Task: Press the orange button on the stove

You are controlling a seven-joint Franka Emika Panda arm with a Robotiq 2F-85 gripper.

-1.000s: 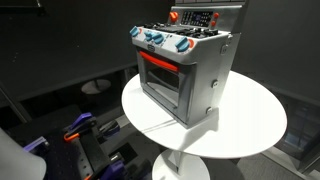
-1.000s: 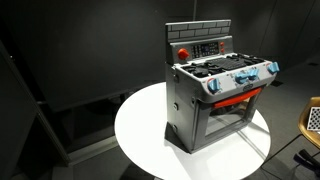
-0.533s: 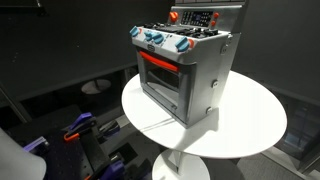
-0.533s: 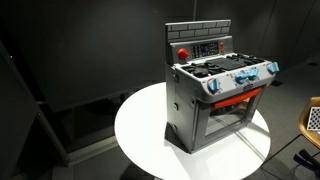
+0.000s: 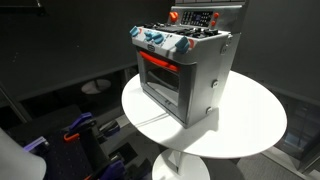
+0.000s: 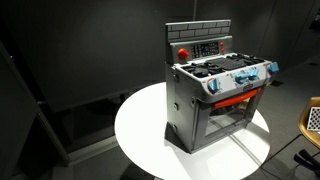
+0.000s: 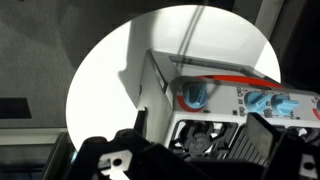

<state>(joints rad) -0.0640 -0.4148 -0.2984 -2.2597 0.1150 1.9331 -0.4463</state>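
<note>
The stove (image 5: 185,70) stands upright directly below the end effector (image 7: 185,165), so the orange button (image 6: 183,53) on its raised back panel is reachable from above. The wrist view shows the end effector with its jaws apart. The worktop (image 5: 250,125) is round, white and smooth. The room is dark.

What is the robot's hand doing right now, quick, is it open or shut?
Gripper: open, jaws apart, holding nothing; the stove shows between them in the wrist view.
</note>
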